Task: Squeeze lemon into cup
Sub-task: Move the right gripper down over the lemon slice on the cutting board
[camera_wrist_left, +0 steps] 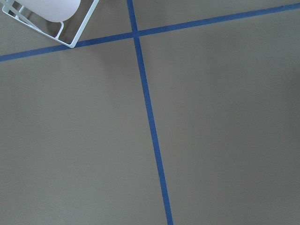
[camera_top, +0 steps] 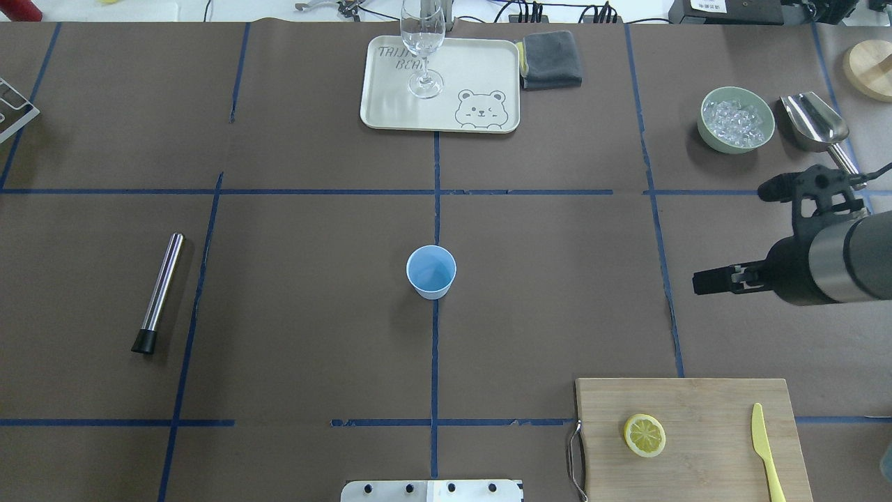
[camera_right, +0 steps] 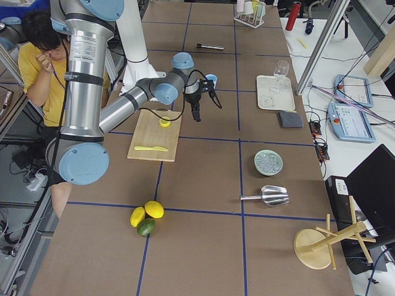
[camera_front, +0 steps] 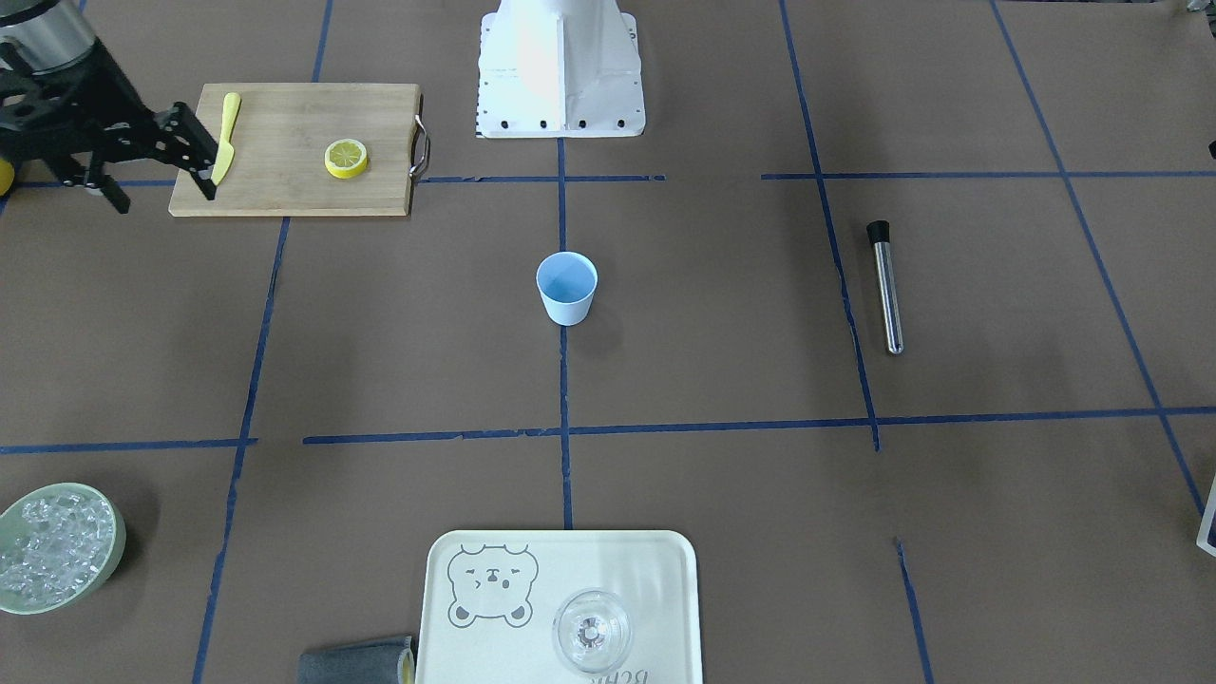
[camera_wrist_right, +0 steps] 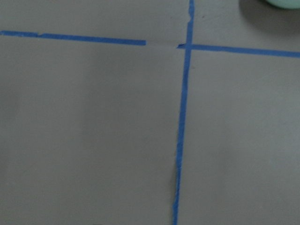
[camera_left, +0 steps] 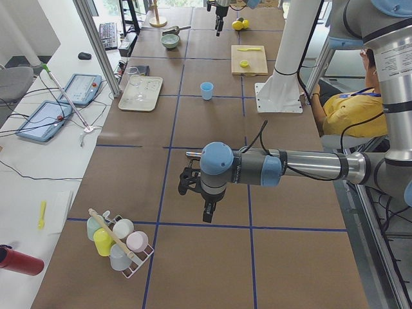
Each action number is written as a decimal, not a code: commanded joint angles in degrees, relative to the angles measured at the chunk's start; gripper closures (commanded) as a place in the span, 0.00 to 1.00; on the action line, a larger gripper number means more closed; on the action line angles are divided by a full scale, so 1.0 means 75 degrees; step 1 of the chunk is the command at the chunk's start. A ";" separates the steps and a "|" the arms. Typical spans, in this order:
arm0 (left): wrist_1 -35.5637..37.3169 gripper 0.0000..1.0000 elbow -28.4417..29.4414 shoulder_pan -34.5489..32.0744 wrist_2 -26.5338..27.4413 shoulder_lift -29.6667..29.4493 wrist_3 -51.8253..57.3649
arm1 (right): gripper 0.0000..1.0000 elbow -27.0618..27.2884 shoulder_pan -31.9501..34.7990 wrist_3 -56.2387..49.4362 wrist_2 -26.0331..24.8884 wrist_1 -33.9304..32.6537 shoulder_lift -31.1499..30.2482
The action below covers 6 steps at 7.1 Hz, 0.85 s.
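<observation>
The pale blue cup (camera_front: 567, 288) stands upright and empty at the table's middle; it also shows in the overhead view (camera_top: 431, 272). A cut half lemon (camera_front: 346, 158) lies cut face up on a wooden cutting board (camera_front: 285, 123) at the robot's right. My right gripper (camera_front: 163, 195) hangs open and empty above bare table off the board's far side, near a yellow knife (camera_front: 225, 138). In the overhead view it (camera_top: 730, 237) is to the right of the cup. My left gripper (camera_left: 207, 212) shows only in the exterior left view, hanging over bare table far from the cup; it is open.
A steel muddler (camera_top: 159, 293) lies on the robot's left. A tray (camera_top: 390, 104) with a clear glass (camera_top: 422, 42) sits at the far edge, beside a grey cloth (camera_top: 552, 59). A green bowl of ice (camera_top: 735, 148) and a scoop (camera_top: 815, 122) are far right. A cup rack (camera_left: 119, 241) stands near the left gripper.
</observation>
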 commanded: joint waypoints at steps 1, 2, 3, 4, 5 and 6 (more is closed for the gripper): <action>0.0000 0.00 -0.0058 0.0000 -0.0017 0.0000 -0.0003 | 0.00 0.0257 -0.2028 0.1558 -0.1579 0.0026 -0.0052; 0.0000 0.00 -0.0058 0.0000 -0.0017 -0.0012 -0.0003 | 0.00 0.0257 -0.2944 0.2238 -0.2426 0.0037 -0.0087; 0.0000 0.00 -0.0058 0.0000 -0.0006 -0.0047 -0.0003 | 0.00 0.0246 -0.3753 0.2813 -0.2979 0.0049 -0.0157; 0.0000 0.00 -0.0058 0.0000 -0.0017 -0.0047 -0.0003 | 0.00 0.0222 -0.4434 0.3225 -0.3751 0.0072 -0.0216; 0.0000 0.00 -0.0069 0.0000 -0.0006 -0.0059 -0.0003 | 0.00 0.0129 -0.4859 0.3531 -0.3956 0.0084 -0.0275; 0.0000 0.00 -0.0070 0.0000 -0.0017 -0.0047 -0.0003 | 0.00 -0.0022 -0.5106 0.3685 -0.4248 0.0177 -0.0275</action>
